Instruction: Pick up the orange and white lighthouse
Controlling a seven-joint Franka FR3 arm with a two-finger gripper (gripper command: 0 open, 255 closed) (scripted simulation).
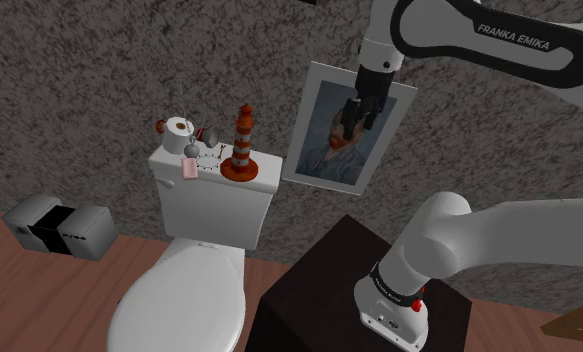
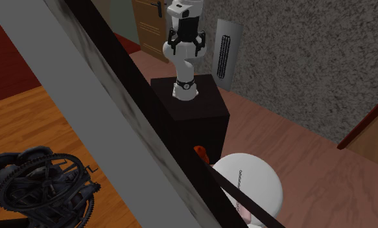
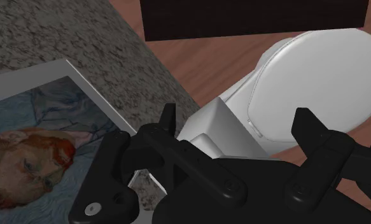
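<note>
We see the orange and white lighthouse (image 1: pixel 242 143) standing straight up on top of the white toilet tank (image 1: pixel 214 205). It is tall and thin, so its long line runs up and down. It has a wide round foot at the bottom. A toilet paper roll (image 1: pixel 177 127) and some small things sit beside it, toward the shoulder view's left. Our gripper (image 1: pixel 357 118) hangs high up in front of the painted portrait (image 1: pixel 324 155) on the wall. It is well apart from the lighthouse. In the wrist view the two black fingers (image 3: pixel 168 118) stand wide apart, and the gripper (image 3: pixel 235 121) holds nothing. From the gripper, the lighthouse lies lower down and off to the shoulder view's left. We think that is the way the arm must go: sideways to the left and down. Because the lighthouse stands up, we think the fingers should close on its two sides, near the middle. There is just one arm here, so it does the whole job.
</note>
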